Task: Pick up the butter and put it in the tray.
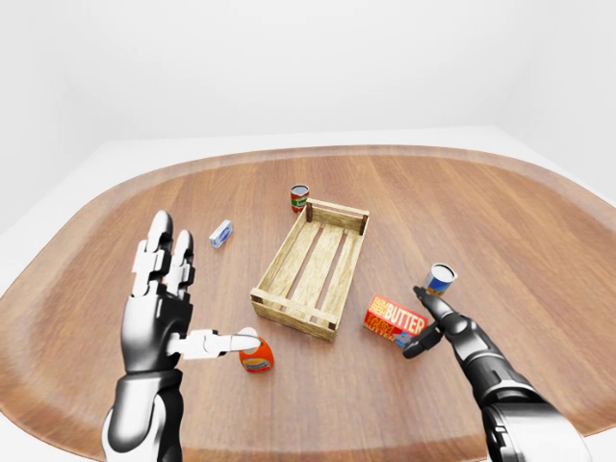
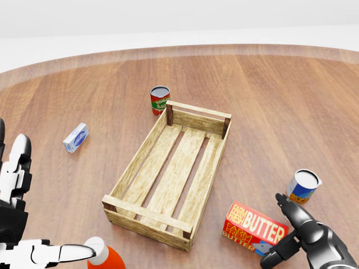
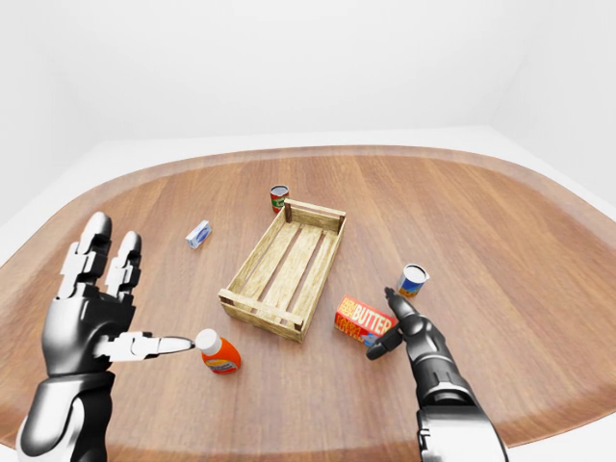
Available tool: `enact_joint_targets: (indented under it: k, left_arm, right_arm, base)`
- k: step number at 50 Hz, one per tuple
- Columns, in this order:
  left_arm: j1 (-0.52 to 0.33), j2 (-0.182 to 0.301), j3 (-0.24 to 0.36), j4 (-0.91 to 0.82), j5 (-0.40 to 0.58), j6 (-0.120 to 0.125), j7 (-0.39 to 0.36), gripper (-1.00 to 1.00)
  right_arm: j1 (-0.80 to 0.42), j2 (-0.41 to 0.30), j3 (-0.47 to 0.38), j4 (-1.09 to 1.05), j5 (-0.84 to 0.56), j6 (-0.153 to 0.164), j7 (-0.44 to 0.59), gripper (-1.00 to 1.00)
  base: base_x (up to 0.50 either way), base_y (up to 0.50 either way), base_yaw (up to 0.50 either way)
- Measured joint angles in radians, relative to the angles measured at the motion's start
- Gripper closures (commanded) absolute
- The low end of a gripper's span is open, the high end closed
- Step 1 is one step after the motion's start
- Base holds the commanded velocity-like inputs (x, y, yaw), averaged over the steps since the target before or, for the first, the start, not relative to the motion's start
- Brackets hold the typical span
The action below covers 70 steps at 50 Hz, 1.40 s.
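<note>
The red butter box (image 2: 252, 228) lies flat on the wooden table, just right of the near end of the wooden slatted tray (image 2: 175, 170). My right hand (image 2: 285, 230) is open at the box's right end, with one finger (image 2: 287, 205) stretched above it and the thumb (image 2: 276, 253) below. Nothing is held. My left hand (image 1: 183, 303) is raised open at the left, palm spread, with its thumb (image 1: 221, 341) pointing at an orange bottle (image 1: 256, 354).
A red tomato can (image 2: 160, 100) stands at the tray's far corner. A blue and white can (image 2: 303, 186) stands right of the butter, close to my right hand. A small white and blue packet (image 2: 76, 137) lies left of the tray.
</note>
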<state>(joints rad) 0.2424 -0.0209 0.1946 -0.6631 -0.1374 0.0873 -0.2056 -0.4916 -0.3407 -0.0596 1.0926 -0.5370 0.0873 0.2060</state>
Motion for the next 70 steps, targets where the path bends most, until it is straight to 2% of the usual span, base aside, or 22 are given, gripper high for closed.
enact_joint_targets:
  k: [8, 9, 10, 11, 12, 13, 14, 36, 44, 55, 70]
  left_arm:
    - [0.001, 0.0, -0.001, -0.002, 0.001, 0.0, 0.001, -1.0]
    - [0.001, 0.0, -0.001, -0.002, 0.001, 0.0, 0.001, -1.0]
    - [0.001, 0.0, -0.001, -0.002, 0.001, 0.0, 0.001, -1.0]
    - [0.001, 0.0, -0.001, -0.003, 0.001, 0.0, 0.001, -1.0]
    - [0.001, 0.0, -0.001, -0.003, 0.001, 0.0, 0.001, -1.0]
    - [0.001, 0.0, -0.001, -0.003, 0.001, 0.0, 0.0, -1.0]
    - [0.002, -0.001, -0.001, -0.004, 0.001, 0.0, 0.0, -1.0]
    - [0.012, -0.003, -0.014, -0.006, 0.01, 0.0, 0.0, -1.0]
    - [0.014, -0.003, -0.015, -0.005, 0.011, 0.0, -0.001, -1.0]
    - [0.017, -0.004, -0.018, -0.003, 0.013, 0.0, -0.001, -1.0]
    - [0.016, -0.003, -0.021, 0.002, 0.015, 0.0, 0.001, -1.0]
  right_arm:
    - [-0.025, -0.002, 0.006, 0.05, 0.006, 0.0, -0.016, -1.0]
    - [-0.028, -0.002, 0.007, 0.056, 0.007, 0.0, -0.018, -0.57]
    - [-0.03, -0.002, 0.007, 0.061, 0.007, 0.0, -0.021, -0.33]
    - [-0.032, -0.002, 0.008, 0.065, 0.007, 0.0, -0.023, -0.33]
    - [-0.034, -0.002, 0.008, 0.069, 0.008, 0.0, -0.025, -0.08]
    - [-0.036, -0.002, 0.009, 0.072, 0.009, 0.0, -0.026, 0.61]
    - [-0.038, -0.002, 0.009, 0.073, 0.014, 0.0, -0.024, 1.0]
    - [-0.036, -0.011, 0.035, 0.081, 0.007, 0.0, -0.007, 1.0]
    - [-0.004, -0.013, 0.041, -0.017, -0.019, 0.0, 0.027, 1.0]
    - [0.098, -0.012, 0.016, -0.327, -0.108, 0.0, 0.149, 1.0]
    - [0.201, -0.018, -0.034, -0.725, -0.296, 0.0, 0.391, 1.0]
  base:
    - [0.0, 0.0, 0.0]
    - [0.0, 0.0, 0.0]
    - [0.0, 0.0, 0.0]
    - [0.0, 0.0, 0.0]
    - [0.0, 0.0, 0.0]
    - [0.0, 0.0, 0.0]
    - [0.0, 0.0, 0.0]
    - [0.0, 0.0, 0.0]
    - [0.0, 0.0, 0.0]
    - [0.0, 0.0, 0.0]
    - [0.0, 0.0, 0.0]
